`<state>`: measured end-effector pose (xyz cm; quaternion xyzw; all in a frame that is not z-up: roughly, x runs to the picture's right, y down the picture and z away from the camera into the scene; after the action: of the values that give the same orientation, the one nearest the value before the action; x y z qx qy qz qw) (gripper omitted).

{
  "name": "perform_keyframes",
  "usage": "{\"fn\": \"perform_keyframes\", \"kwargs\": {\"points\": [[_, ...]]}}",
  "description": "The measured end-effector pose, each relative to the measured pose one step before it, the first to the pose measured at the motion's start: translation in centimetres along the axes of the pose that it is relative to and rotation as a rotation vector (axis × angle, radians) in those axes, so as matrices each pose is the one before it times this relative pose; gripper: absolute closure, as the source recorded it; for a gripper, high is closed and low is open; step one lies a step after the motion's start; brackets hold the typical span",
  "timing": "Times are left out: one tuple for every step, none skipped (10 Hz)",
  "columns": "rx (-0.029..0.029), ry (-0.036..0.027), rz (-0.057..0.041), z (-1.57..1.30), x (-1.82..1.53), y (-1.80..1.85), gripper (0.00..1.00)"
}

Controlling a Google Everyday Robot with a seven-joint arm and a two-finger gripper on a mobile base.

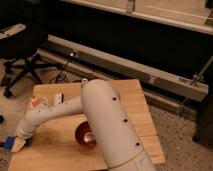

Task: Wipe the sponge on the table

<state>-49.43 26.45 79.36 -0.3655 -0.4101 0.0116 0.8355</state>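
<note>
Pale wood planks fill the middle of the shot: that's the table. The big white arm rises from the near edge, bends, and stretches low across the top toward the near-left corner. Right at the left edge, close to that corner, sits the gripper, angled down at the wood. And there's the sponge, blue face showing, right at the gripper's tip. It lies on the very lip of the left edge and seems to poke out past it. A pale yellowish patch shows just beside the blue, under the gripper, but I can't say whether that is the sponge's other face or part of the gripper. Gripper and sponge look to be touching. Whether the gripper is clamped on the sponge or only resting against it, I cannot tell. Over in the near half, about midway between the side edges, a red bowl peeks out, partly hidden by the arm's thick upper link. Up near the far-left corner lies a black-and-white box. Just beside it toward the left edge is a small orange-and-white object I can't identify. Off the table, a dark office chair stands on the floor beyond the far-left corner. A long metal rail runs along past the far edge.
</note>
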Motion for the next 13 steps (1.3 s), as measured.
{"fn": "perform_keyframes", "kwargs": {"points": [[0.00784, 0.0135, 0.00907, -0.414, 0.915, -0.641, 0.89], [0.00946, 0.01459, 0.00966, -0.455, 0.983, -0.676, 0.89], [0.01102, 0.0139, 0.0089, -0.51, 0.92, -0.694, 0.89], [0.01552, 0.01696, 0.01102, -0.739, 1.121, -0.864, 0.89], [0.01079, 0.01532, 0.00911, -0.57, 0.948, -0.553, 0.89], [0.01068, 0.0125, 0.00971, -0.446, 0.761, -0.544, 0.89], [0.01189, 0.01381, 0.01156, -0.475, 0.798, -0.603, 0.89], [0.00701, 0.01599, 0.00957, -0.393, 0.815, -0.309, 0.89], [0.00488, 0.01391, 0.00617, -0.359, 0.672, -0.176, 0.89], [0.00536, 0.01529, 0.00847, -0.467, 0.795, -0.128, 0.89], [0.00512, 0.01055, 0.0095, -0.513, 0.688, -0.036, 0.89], [0.00544, 0.00524, 0.01318, -0.529, 0.715, 0.023, 0.89], [0.00412, 0.00114, 0.01264, -0.446, 0.592, 0.084, 0.89]]}}
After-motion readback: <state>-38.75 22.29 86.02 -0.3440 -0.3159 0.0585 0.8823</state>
